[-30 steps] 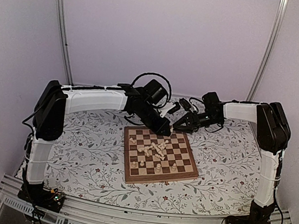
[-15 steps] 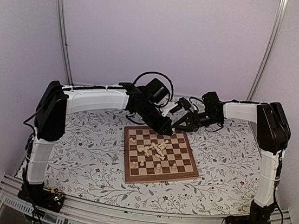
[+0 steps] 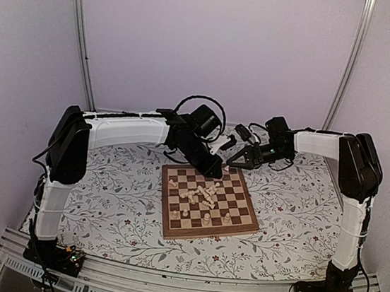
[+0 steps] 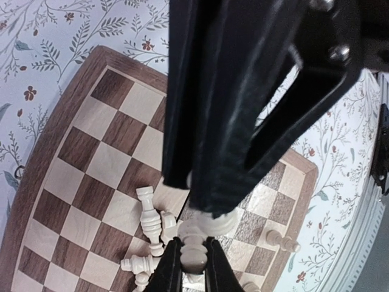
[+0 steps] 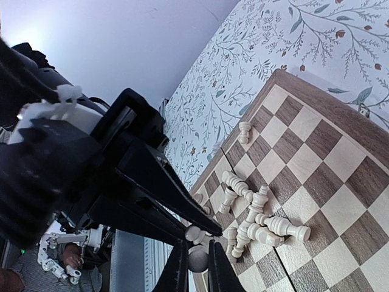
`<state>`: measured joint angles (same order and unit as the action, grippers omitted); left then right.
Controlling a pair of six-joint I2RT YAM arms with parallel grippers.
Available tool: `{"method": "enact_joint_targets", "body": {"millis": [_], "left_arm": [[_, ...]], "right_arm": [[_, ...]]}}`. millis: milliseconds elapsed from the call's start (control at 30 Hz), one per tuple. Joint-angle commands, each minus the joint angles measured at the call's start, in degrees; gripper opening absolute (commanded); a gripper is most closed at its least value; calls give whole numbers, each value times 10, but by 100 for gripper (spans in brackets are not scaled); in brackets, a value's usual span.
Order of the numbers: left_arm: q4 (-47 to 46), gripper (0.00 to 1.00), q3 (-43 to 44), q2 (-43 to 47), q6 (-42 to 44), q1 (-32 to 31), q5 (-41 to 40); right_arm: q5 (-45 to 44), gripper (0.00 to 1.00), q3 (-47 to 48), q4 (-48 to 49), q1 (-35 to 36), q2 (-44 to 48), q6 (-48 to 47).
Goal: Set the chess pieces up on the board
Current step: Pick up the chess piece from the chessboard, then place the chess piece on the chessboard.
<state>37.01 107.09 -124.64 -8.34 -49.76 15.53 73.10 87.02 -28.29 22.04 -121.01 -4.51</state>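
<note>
Black tapered fingers, both clenched: left gripper [image 4: 193, 250] and right gripper [image 5: 197, 257] pinch the same turned cream piece [image 4: 195, 263] from opposite sides, in the air over the far edge of the checked wooden board [image 3: 243, 216]. Other chess pieces [image 3: 202, 195] lie toppled mid-board. Floral tablecloth [image 3: 118, 193] underneath.

Board [image 3: 240, 216], pieces [image 3: 202, 195] jumbled at centre — left gripper [image 3: 215, 170], right gripper [image 3: 233, 163] above far edge
</note>
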Motion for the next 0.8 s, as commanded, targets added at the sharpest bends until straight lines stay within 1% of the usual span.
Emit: {"method": "enact_joint_targets", "body": {"millis": [0,100,200,300,367,500,567,633,767], "left_arm": [[45,6,8,8,35,-3,-26],[60,6,-7,30,58,4,-39],[70,6,-11,45,74,22,-47],[50,6,-20,50,57,53,-30],[44,6,-19,39,50,66,-35],[34,6,-9,22,52,74,-61],[31,6,-10,21,46,80,-57],[17,6,-26,29,40,83,-51],[-12,6,-73,52,35,83,-39]], "right_arm": [[-59,5,15,-25,-19,63,-44],[-136,5,-7,-25,-28,104,-84],[-208,4,-63,12,-27,159,-112],[-263,4,-121,44,-21,217,-137],[-300,4,-159,61,-10,245,-167],[-382,5,-239,90,41,312,-238],[-404,4,-278,110,62,337,-261],[-406,5,-305,124,68,354,-268],[-403,5,-335,130,70,356,-278]]}}
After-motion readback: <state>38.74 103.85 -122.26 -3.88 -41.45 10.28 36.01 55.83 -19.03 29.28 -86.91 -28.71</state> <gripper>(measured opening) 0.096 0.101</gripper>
